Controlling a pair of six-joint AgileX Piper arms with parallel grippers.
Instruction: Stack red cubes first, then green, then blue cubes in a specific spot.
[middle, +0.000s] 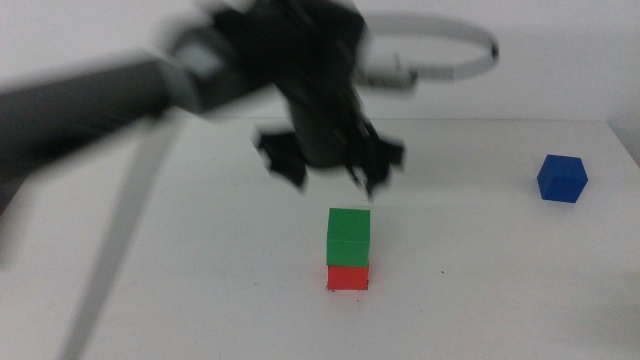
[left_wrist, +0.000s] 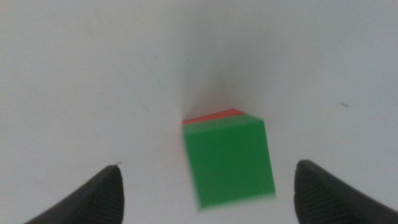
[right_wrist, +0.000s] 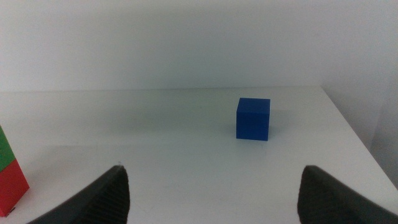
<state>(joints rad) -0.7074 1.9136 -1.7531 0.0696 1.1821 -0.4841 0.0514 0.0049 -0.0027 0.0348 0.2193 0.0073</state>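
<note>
Two spread, empty left gripper (middle: 328, 166) fingers hover above green cube (middle: 348, 236) stacked on red cube (middle: 347, 277).

Cubes — three in all: one red cube (middle: 348, 277), one green cube (middle: 349, 236), one blue cube (middle: 561, 179). Grippers — two: left gripper (middle: 325, 165), right gripper (right_wrist: 211, 193), each with two dark jaws. White table (middle: 480, 260): one.
</note>
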